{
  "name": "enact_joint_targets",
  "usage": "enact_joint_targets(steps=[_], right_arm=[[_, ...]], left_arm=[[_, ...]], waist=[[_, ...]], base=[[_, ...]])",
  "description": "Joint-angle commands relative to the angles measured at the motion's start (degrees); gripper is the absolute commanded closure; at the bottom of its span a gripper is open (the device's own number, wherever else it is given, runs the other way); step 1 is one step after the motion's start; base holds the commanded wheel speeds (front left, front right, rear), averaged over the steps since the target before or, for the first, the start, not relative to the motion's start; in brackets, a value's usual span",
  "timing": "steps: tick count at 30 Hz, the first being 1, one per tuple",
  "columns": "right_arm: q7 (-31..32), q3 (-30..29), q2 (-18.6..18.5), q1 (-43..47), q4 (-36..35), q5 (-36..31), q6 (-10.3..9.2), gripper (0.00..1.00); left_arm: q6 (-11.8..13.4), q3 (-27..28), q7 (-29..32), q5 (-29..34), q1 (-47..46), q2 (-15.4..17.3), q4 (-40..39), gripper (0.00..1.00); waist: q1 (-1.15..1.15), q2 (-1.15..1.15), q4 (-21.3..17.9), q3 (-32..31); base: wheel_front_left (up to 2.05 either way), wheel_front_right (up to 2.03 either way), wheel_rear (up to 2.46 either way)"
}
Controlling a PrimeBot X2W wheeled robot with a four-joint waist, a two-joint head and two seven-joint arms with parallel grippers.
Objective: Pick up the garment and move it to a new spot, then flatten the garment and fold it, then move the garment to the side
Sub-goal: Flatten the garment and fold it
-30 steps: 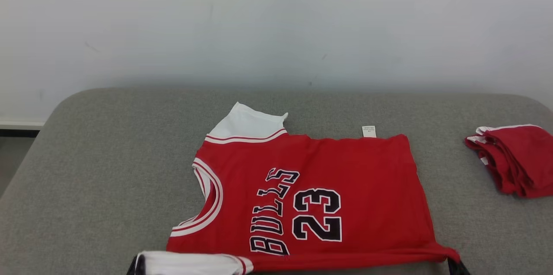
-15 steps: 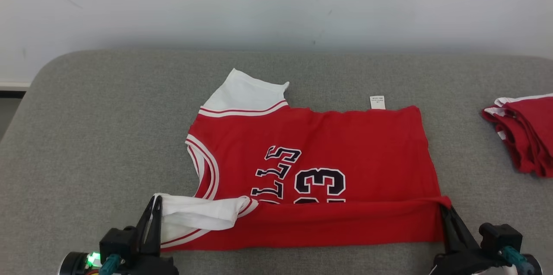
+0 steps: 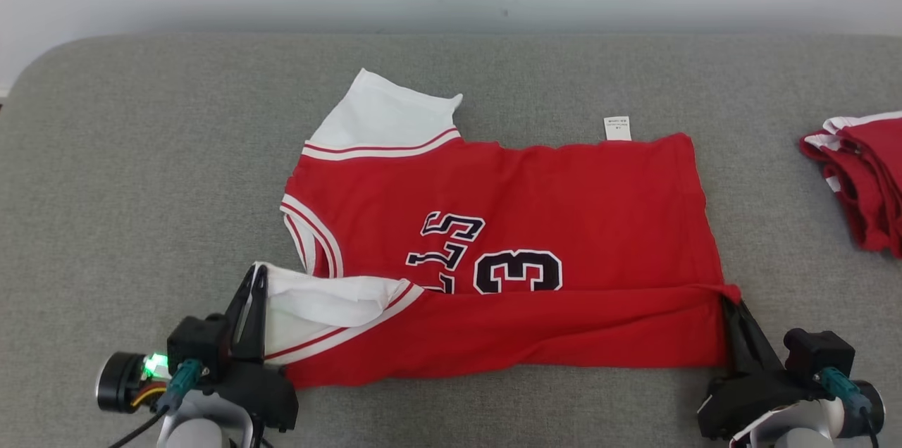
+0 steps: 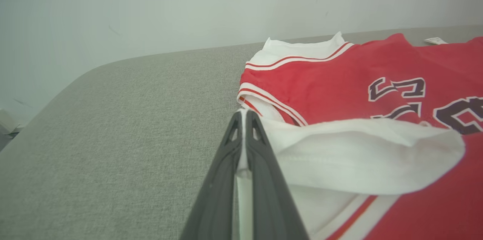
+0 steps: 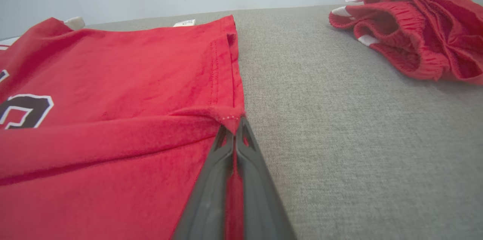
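Gripping the near edge of a red jersey [image 3: 564,208] at both ends, the robot's two arms hold a folded-over strip of cloth that covers the lower part of the number 23. The left end effector [image 3: 255,273] is clamped on the white sleeve [image 3: 317,300], its fingers pressed together with white fabric between them in the left wrist view. The right end effector [image 3: 727,299] is closed tight on the red hem corner. The red jersey lies sideways in the middle of the grey cloth-covered counter [image 3: 141,173], collar toward the robot's left, a small white label [image 3: 617,128] at its far edge. A pile of red garments [image 3: 863,180] sits well apart at the right
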Motion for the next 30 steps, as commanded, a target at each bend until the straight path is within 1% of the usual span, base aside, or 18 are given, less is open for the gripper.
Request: enact_joint_targets(steps=[1, 6, 7, 8, 9, 10, 13, 17, 19, 22, 27, 30], right_arm=[[0.0, 0.2, 0.5, -0.8, -0.1, -0.5, -0.17, 1.0], [0.0, 0.5, 0.7, -2.0, 0.3, -0.7, -0.17, 1.0], [0.0, 0.5, 0.9, -2.3, 0.4, -0.9, -0.17, 0.92], [0.0, 0.4, 1.3, -2.5, 0.4, -1.2, -0.17, 0.58], [0.0, 0.2, 1.4, -2.8, 0.3, -1.1, -0.17, 0.0], [0.0, 0.1, 1.3, -3.0, -0.1, -0.9, -0.18, 0.0], [0.0, -0.2, 1.4, -2.7, -2.7, -0.1, -0.18, 0.0], [0.0, -0.8, 1.2, 0.8, -5.2, 0.8, -0.18, 0.0], [0.0, -0.4, 1.1, 2.5, -5.7, 1.5, -0.18, 0.0], [0.0, 0.1, 0.8, 4.2, -6.3, 2.2, -0.18, 0.0], [0.0, 0.3, 0.3, 6.8, -4.8, 4.0, -0.18, 0.0], [0.0, 1.1, 0.3, 6.8, -1.6, 4.6, -0.18, 0.0]], left_arm=[[0.2, -0.2, -0.2, 0.8, -1.3, 0.2, 0.1, 1.0], [0.2, -0.8, -0.2, 1.1, -2.3, 0.4, 0.0, 1.0], [0.2, -0.8, -0.2, 1.0, -2.4, 0.4, 0.0, 1.0], [0.3, -0.6, -0.2, 0.8, -2.6, 0.3, -0.3, 0.79], [0.3, -0.4, -0.2, 0.5, -2.5, 0.2, -0.2, 0.03], [0.4, -0.2, -0.2, 0.3, -2.6, 0.0, -0.6, 0.0], [0.9, 0.5, -0.2, -0.3, -1.1, -0.5, -2.3, 0.0], [1.9, 2.7, -0.2, -1.9, 2.5, -1.4, -5.6, 0.0], [1.7, 3.0, -0.2, -2.5, 4.9, -1.8, -6.6, 0.0], [2.4, 4.2, -0.2, -3.3, 6.6, -1.9, -7.2, 0.0], [2.2, 5.0, -0.2, -4.2, 10.3, -2.3, -7.5, 0.0], [2.1, 5.0, -0.2, -4.5, 11.1, -2.4, -7.4, 0.0]], waist=[[-0.01, -0.01, -0.4, 0.8], [-0.01, -0.01, -0.6, 1.6], [-0.01, -0.01, -0.6, 1.7], [-0.01, -0.01, -0.6, 1.7], [-0.01, -0.01, -0.6, 1.8], [-0.01, -0.01, -0.6, 1.8], [-0.01, -0.01, -0.4, 1.7], [-0.01, -0.01, 0.0, 1.0], [-0.01, -0.01, 0.2, 0.7], [-0.01, -0.01, 0.3, 0.5], [-0.01, -0.01, 0.5, 0.2], [-0.01, -0.01, 0.7, 0.1]], base=[[0.0, 0.0, 0.0], [0.0, 0.0, 0.0], [0.0, 0.0, 0.0], [0.0, 0.0, 0.0], [0.0, 0.0, 0.0], [0.0, 0.0, 0.0], [0.0, 0.0, 0.0], [0.0, 0.0, 0.0], [0.0, 0.0, 0.0], [0.0, 0.0, 0.0], [0.0, 0.0, 0.0], [0.0, 0.0, 0.0]])
